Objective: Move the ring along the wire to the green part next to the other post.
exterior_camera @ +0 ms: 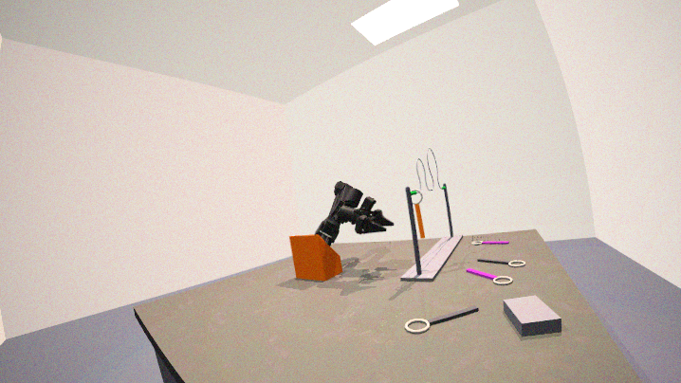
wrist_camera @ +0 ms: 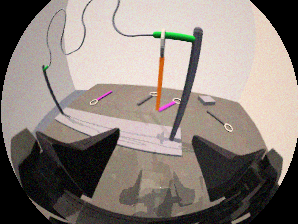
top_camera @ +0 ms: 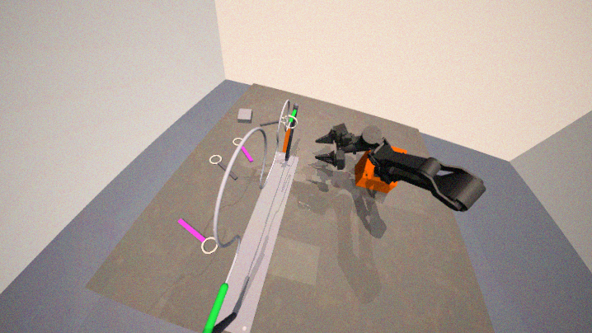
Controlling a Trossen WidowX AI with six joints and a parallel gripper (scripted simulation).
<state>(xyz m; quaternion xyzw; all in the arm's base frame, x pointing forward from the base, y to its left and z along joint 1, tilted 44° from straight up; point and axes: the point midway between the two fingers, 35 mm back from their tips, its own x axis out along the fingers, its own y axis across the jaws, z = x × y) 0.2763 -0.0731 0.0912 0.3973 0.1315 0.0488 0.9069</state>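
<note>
The ring (top_camera: 289,121) (exterior_camera: 416,196) hangs on the green part (top_camera: 293,112) (exterior_camera: 414,192) (wrist_camera: 177,35) of the wire, next to a dark post (top_camera: 288,145) (exterior_camera: 414,238) (wrist_camera: 185,90). Its orange handle (top_camera: 285,140) (exterior_camera: 419,222) (wrist_camera: 160,76) hangs straight down. My gripper (top_camera: 317,148) (exterior_camera: 387,222) (wrist_camera: 157,136) is open and empty. It is in the air a short way from the handle and touches nothing. The grey wire (top_camera: 225,182) (exterior_camera: 431,166) loops to the other green part (top_camera: 216,308) (exterior_camera: 443,187) (wrist_camera: 45,68).
The posts stand on a long grey base plate (top_camera: 265,223) (exterior_camera: 435,259) (wrist_camera: 100,125). Several loose rings with magenta (top_camera: 190,229) (exterior_camera: 481,273) or dark handles (exterior_camera: 451,316) lie on the table. There is also a grey block (top_camera: 244,114) (exterior_camera: 531,314) and my orange base (top_camera: 368,175) (exterior_camera: 314,257).
</note>
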